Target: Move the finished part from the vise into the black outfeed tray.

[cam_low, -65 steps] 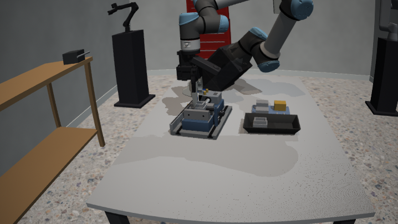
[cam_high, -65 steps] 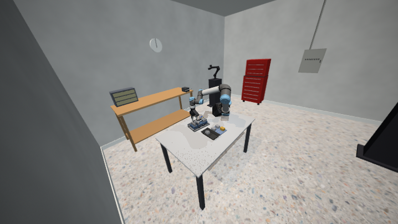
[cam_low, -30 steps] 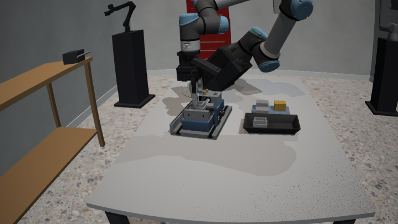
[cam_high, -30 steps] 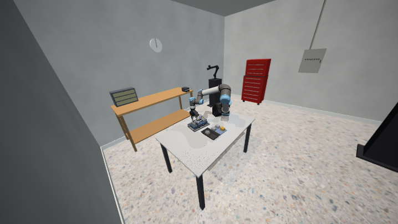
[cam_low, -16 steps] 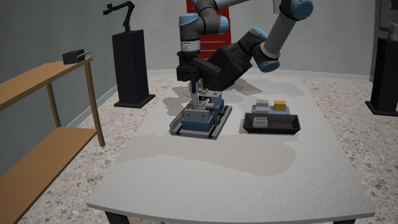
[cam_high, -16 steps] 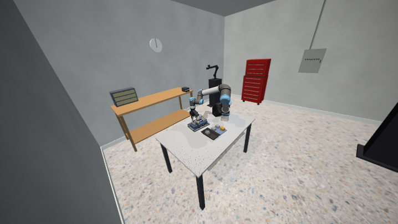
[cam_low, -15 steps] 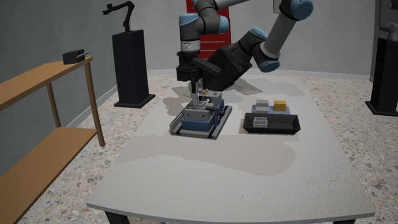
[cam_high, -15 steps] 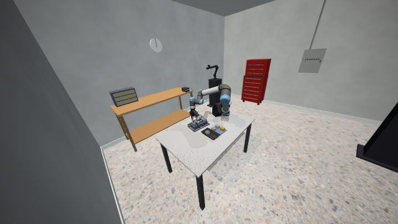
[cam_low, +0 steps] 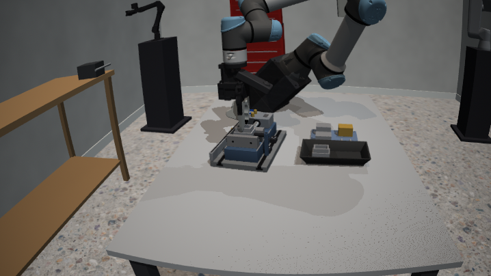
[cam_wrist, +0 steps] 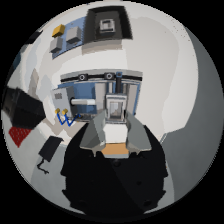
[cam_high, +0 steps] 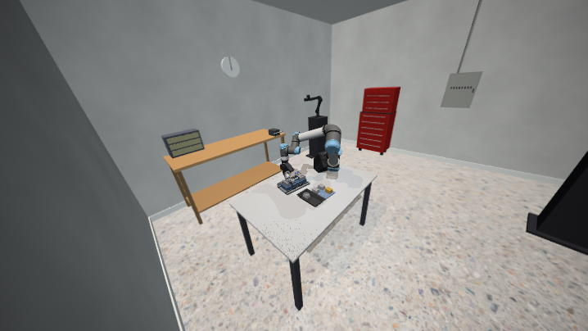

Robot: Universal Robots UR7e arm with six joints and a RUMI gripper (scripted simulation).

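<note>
The claw point(cam_low: 244, 118) hangs straight down over the vise point(cam_low: 247, 145) on the left half of the table point(cam_low: 274, 219), clenched on the finished part point(cam_low: 244, 129), the grey block with a pocket on top. That block sits in the vise, between its grey clamping blocks. From the exterior view only one pale finger point(cam_low: 243, 115) shows, reaching down to the block's top; the other is hidden behind it, so where the fingers touch the block cannot be made out there. The wrist view looks down between both fingers at the part point(cam_wrist: 117, 107), but the lens bends everything and the fingertips blur into the block's edges.

To the right of the vise, well apart from it, lies the black outfeed tray point(cam_low: 357, 158), with one pocketed block point(cam_low: 321, 149) in its left end. Behind the tray, on the far side, a blue stand point(cam_low: 347, 136) carries a grey block point(cam_low: 323, 130) and a yellow block point(cam_low: 345, 129); the tray's far wall cuts off the stand's lower edge.

The arm's point(cam_low: 343, 37) upper links run out of the exterior view at the top, and its dark base point(cam_low: 284, 85) covers part of the far table. In the top view the vise point(cam_high: 292, 183) and tray point(cam_high: 311, 197) are too small to show detail, and the claw point(cam_high: 287, 170) merges with the vise.
</note>
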